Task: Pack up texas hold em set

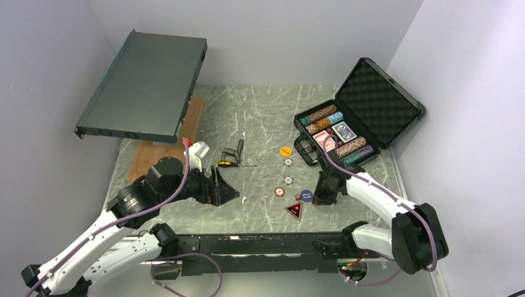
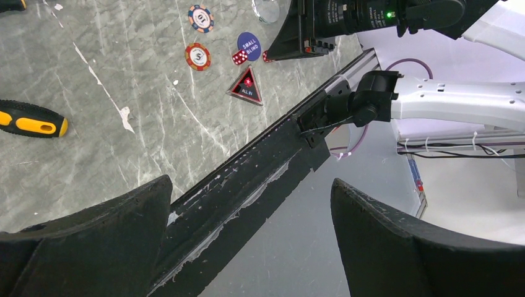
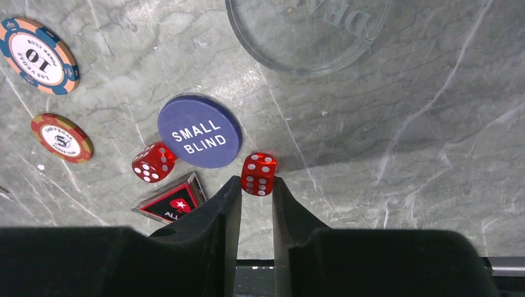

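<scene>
Down at the near right of the marble table, the right gripper [image 3: 255,185] has its fingers nearly closed around, or just short of, a small red translucent die [image 3: 259,174] lying beside the round blue "SMALL BLIND" button [image 3: 199,130], while the left gripper [image 2: 247,204] hangs wide open, empty and farther off.

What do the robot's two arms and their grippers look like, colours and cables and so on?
Both arms have white link shells with black joint housings. A purple cable runs along each arm, held by ties. The left gripper has broad, matte black, wedge-shaped fingers. The right gripper has the same black fingers, tapering to narrow tips. A green indicator light glows on the right arm's black wrist housing.
</scene>
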You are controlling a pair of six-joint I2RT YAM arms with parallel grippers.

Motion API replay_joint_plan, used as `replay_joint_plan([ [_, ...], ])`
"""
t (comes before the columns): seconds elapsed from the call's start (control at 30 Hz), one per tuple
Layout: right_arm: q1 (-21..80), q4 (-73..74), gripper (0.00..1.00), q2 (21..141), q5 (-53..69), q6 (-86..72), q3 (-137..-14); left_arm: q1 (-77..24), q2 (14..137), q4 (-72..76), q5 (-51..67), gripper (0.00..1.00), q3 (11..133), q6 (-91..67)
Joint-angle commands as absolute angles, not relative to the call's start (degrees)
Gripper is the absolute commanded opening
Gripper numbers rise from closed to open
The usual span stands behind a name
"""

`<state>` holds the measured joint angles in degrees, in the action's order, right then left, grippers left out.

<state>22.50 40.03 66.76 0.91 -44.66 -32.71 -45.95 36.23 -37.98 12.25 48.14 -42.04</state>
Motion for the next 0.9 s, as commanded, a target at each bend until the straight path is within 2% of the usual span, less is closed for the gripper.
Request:
replay_joint_plan([
  [0.0,22.76,39.09,0.22,66.47,-1.51,-45.29,-33.99,-45.98,36.07,-36.36,13.18,0.99,49.22,-41.14],
  [0.03,22.76,39.21,0.22,66.5,-1.7,-45.37,-34.0,-46.03,36.07,-36.26,13.27,0.99,49.22,-41.15],
  [0.27,22.77,39.26,0.0,63.93,-1.91,-46.12,-35.35,-45.98,36.3,-36.54,13.37,1.0,49.47,-40.99],
  [0.43,20.96,38.54,0.0,61.76,-4.07,-45.68,-40.59,-46.01,37.12,-36.44,14.16,0.99,49.86,-41.42],
  [0.57,15.17,37.66,0.0,63.88,-8.47,-44.08,-48.99,-46.05,39.84,-37.82,15.35,0.99,51.97,-38.92],
  [0.73,3.55,31.39,0.0,69.76,-8.3,-45.1,-56.97,-46.04,40.36,-35.92,15.5,0.99,52.08,-39.14],
  [0.87,-1.82,27.56,0.0,77.93,-9.3,-47.37,-61.93,-45.98,40.48,-34.48,15.69,0.99,51.33,-40.26],
])
